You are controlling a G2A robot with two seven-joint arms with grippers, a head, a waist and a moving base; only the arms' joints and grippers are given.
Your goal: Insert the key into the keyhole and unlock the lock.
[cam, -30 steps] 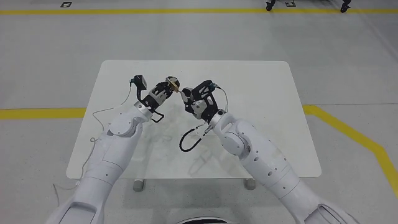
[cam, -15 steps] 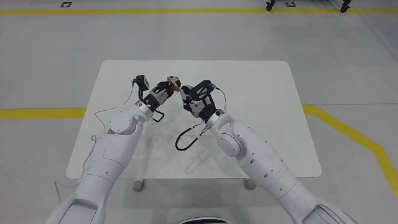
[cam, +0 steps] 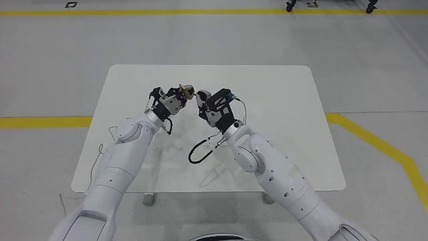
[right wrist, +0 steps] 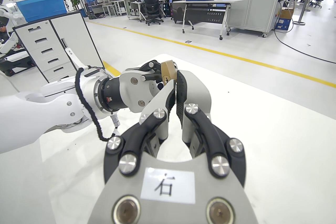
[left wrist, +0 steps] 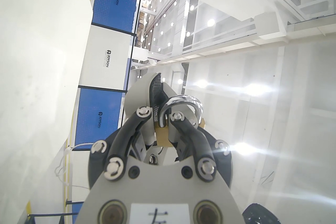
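- The lock [cam: 186,92], brass-bodied with a steel shackle, is shown held in the air above the tabletop [cam: 281,87], toward 11 o'clock of the tabletop's middle.
- The left gripper [cam: 175,98] is seen at 8 o'clock of the lock. Its jaws are clamped on the steel shackle, which loops around one finger.
- The right gripper [cam: 202,100] is seen at 4 o'clock of the lock, just beside it. Its jaws are drawn nearly together, as on something thin. The key is judged to be pinched there, though it is hidden by the pads.
- In the right wrist view the keyhole [right wrist: 165,77] is turned toward the right gripper, whose tips lie just beside the lock's face. Whether the blade has entered cannot be told.
- The step in hand is judged to be insertion.
- The blade should be lined up with the keyway's axis before it is pushed, and it should be advanced slowly and straight.
- The left clamp should be kept firm, so that the body is not pushed back or twisted.
- The key should be turned only once it is fully seated, with the turn resisted by the left gripper.
- A slanted approach is to be avoided, as the key could slip between the pads.
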